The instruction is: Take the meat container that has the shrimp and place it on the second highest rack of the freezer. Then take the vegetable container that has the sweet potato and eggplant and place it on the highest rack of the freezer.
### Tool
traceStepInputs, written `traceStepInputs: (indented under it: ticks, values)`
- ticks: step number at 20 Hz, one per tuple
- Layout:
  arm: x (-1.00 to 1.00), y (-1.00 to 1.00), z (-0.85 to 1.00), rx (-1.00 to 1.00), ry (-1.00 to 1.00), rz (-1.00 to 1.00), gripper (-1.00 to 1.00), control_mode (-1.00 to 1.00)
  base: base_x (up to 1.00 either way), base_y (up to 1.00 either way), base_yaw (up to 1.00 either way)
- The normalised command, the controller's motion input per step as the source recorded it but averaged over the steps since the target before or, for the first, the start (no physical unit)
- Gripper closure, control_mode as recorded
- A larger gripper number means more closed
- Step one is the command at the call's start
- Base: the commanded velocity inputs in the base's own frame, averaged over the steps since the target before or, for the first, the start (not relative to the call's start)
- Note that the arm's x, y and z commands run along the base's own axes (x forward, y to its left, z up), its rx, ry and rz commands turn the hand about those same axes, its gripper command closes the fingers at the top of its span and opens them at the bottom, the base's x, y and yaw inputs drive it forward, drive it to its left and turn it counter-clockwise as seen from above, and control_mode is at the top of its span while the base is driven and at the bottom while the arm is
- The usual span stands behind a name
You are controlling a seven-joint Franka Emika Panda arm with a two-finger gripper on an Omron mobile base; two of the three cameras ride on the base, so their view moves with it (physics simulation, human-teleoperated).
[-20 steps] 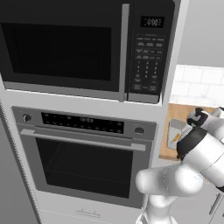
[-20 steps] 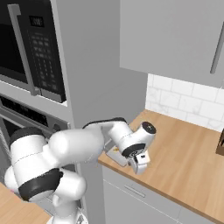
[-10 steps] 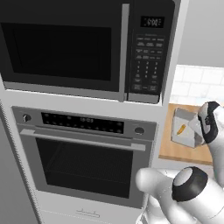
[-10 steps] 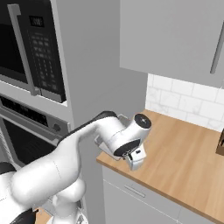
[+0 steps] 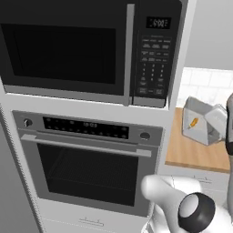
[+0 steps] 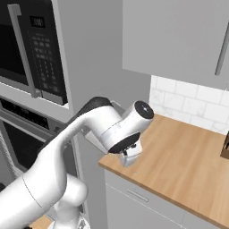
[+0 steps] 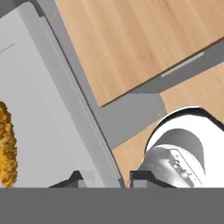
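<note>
The meat container (image 5: 203, 121), a light-grey tray, hangs nearly level above the counter's left end with the small orange shrimp (image 5: 193, 123) lying in it. In the hand view my gripper (image 7: 107, 180) is shut on the container's rim (image 7: 65, 92), one fingertip on each side of it, and the shrimp (image 7: 6, 149) lies at the far left of the tray floor. In the right base view the gripper (image 6: 129, 155) points down under the white wrist at the counter's near left corner. The freezer and the vegetable container are out of view.
A black microwave (image 5: 68, 50) sits over a built-in oven (image 5: 86, 168) in the grey column left of the wooden counter (image 6: 188, 156). Grey upper cabinets (image 6: 179, 36) hang over the tiled backsplash. A dark knife block (image 6: 225, 147) stands at the far right.
The container has come up off the counter and is held nearly level. My arm has swung round, its elbow now arching high toward the oven column. The base has stayed put.
</note>
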Motion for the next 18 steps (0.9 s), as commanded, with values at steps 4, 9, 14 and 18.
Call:
traceStepInputs:
  ticks: [4,9,14,18]
  values:
    - [-0.46,0.51,0.98,0.03,-0.11,0.07,1.0,-1.0,0.0,0.0,0.0]
    - [-0.78,0.0,0.38,0.01,-0.17,0.01,1.0,1.0,-0.2,0.02,0.01]
    - [0.0,0.0,0.0,0.0,0.0,0.0,1.0,1.0,-1.0,0.82,0.02]
    - [0.0,0.0,0.0,0.0,0.0,0.0,1.0,1.0,-1.0,1.0,0.01]
